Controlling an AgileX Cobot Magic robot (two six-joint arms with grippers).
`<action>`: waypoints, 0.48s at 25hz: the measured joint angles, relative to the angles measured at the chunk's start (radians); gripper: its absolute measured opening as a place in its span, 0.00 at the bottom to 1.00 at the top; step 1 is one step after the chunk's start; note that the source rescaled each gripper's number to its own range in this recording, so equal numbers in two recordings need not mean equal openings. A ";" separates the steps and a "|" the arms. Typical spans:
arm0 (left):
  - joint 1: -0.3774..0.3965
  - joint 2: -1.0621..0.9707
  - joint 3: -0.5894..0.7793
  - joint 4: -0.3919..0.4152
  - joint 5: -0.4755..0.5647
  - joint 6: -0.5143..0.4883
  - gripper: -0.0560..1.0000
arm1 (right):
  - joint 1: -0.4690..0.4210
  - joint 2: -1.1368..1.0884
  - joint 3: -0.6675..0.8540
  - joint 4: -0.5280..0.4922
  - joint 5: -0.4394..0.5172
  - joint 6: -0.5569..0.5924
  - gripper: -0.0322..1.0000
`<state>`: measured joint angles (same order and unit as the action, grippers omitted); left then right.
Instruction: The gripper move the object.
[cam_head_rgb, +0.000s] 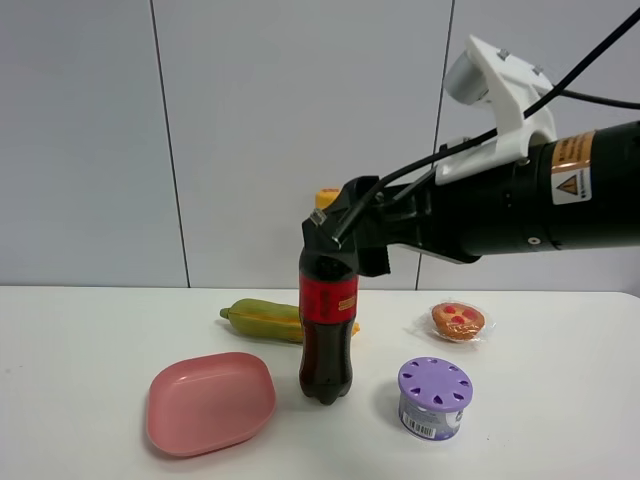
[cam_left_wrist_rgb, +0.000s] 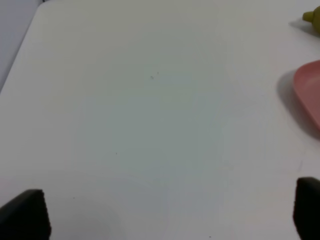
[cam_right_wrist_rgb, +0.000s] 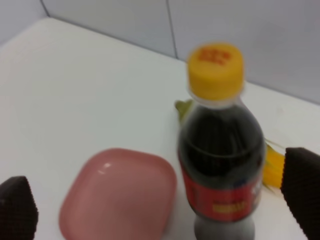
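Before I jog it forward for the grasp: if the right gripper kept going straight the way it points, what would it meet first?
Most likely the cola bottle: it stands upright between the open fingers of the right gripper, nearer the right one. Exact gap is unclear.

A yellow triangular warning sign (cam_head_rgb: 568, 184) sits on the arm's orange label. Print on the bottle label (cam_head_rgb: 330, 298), cap (cam_right_wrist_rgb: 215, 56) and canister (cam_head_rgb: 432, 398) is illegible.

On the white table (cam_head_rgb: 80, 350) there is 1 cola bottle (cam_head_rgb: 327, 340), 1 pink plate (cam_head_rgb: 210, 401), 1 purple-lidded canister (cam_head_rgb: 433, 398), 1 wrapped pastry (cam_head_rgb: 458, 321) and 1 yellow-green corn-like vegetable (cam_head_rgb: 262, 319). That makes 5 items, with 1 black arm (cam_head_rgb: 500, 205) above.
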<state>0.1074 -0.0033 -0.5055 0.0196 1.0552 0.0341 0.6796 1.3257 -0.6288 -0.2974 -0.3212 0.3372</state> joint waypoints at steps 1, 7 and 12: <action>0.000 0.000 0.000 0.000 0.000 0.000 1.00 | 0.006 -0.019 0.000 0.000 0.006 0.000 1.00; 0.000 0.000 0.000 0.000 0.000 0.000 1.00 | 0.007 -0.128 0.001 0.001 0.119 -0.016 1.00; 0.000 0.000 0.000 0.000 0.000 0.000 1.00 | -0.087 -0.202 0.001 0.002 0.150 -0.057 1.00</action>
<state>0.1074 -0.0033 -0.5055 0.0196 1.0552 0.0341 0.5923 1.1242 -0.6280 -0.2956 -0.1712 0.2807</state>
